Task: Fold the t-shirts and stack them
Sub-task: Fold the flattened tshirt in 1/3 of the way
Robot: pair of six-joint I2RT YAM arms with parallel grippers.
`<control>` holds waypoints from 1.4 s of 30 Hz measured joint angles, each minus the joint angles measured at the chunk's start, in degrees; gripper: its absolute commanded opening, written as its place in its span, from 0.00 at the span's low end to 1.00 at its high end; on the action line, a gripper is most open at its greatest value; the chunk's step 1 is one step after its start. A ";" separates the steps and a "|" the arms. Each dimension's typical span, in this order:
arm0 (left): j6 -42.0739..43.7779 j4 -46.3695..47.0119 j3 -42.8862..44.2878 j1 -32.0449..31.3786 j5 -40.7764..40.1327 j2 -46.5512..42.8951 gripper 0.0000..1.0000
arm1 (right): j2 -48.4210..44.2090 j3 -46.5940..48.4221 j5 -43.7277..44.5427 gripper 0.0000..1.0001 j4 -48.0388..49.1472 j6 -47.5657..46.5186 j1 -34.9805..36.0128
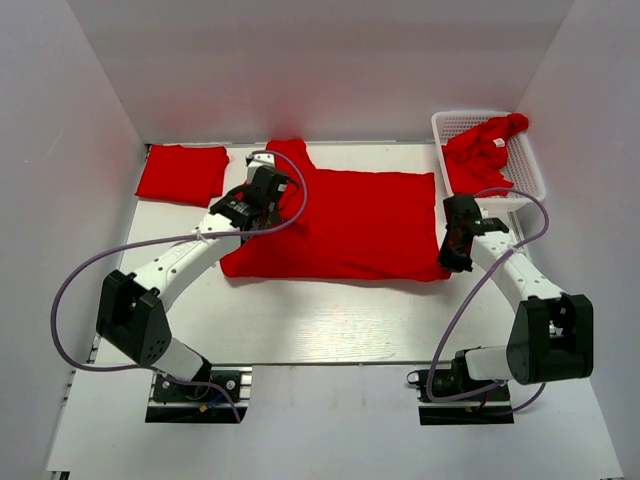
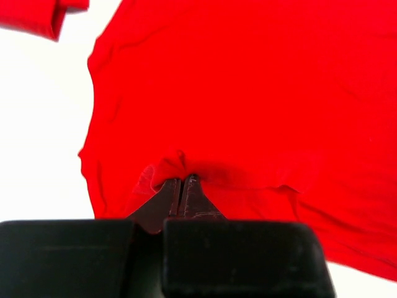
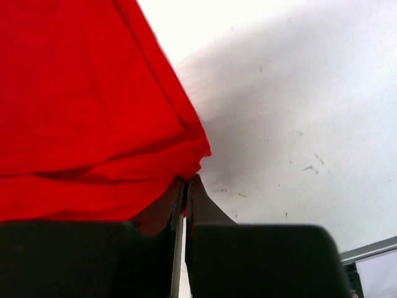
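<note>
A large red t-shirt (image 1: 345, 225) lies spread flat in the middle of the table. My left gripper (image 1: 262, 190) is shut on a pinch of fabric near its left edge; in the left wrist view the gripper (image 2: 182, 181) has the cloth (image 2: 248, 93) bunched at its tips. My right gripper (image 1: 450, 262) is shut on the shirt's near right corner, which shows at the tips of the gripper (image 3: 186, 180) in the right wrist view, with the shirt (image 3: 74, 112) to its left. A folded red t-shirt (image 1: 182, 173) lies at the far left. Another red t-shirt (image 1: 482, 150) is crumpled in the basket.
A white lattice basket (image 1: 470, 118) stands at the back right corner. White walls close in the table at the left, back and right. The folded shirt's edge shows at the top left of the left wrist view (image 2: 37, 15).
</note>
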 measured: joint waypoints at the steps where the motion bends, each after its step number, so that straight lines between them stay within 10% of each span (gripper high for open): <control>1: 0.66 0.76 0.28 0.44 0.00 0.68 0.00 | 0.57 0.76 0.33 0.00 0.02 -0.20 0.00; 32: 12.31 13.25 5.68 12.11 6.14 13.07 0.00 | 18.32 16.41 5.01 0.00 2.08 -3.45 -0.02; 40: 12.81 14.43 12.85 13.57 7.32 23.28 0.00 | 19.78 17.49 3.56 0.23 4.81 -5.33 0.00; 41: 12.63 14.27 13.92 13.79 7.37 24.74 0.01 | 19.80 17.51 3.48 0.25 5.11 -5.53 0.00; 42: 12.44 14.01 14.88 14.05 7.41 26.05 0.32 | 19.91 17.53 3.41 0.39 5.31 -5.81 0.00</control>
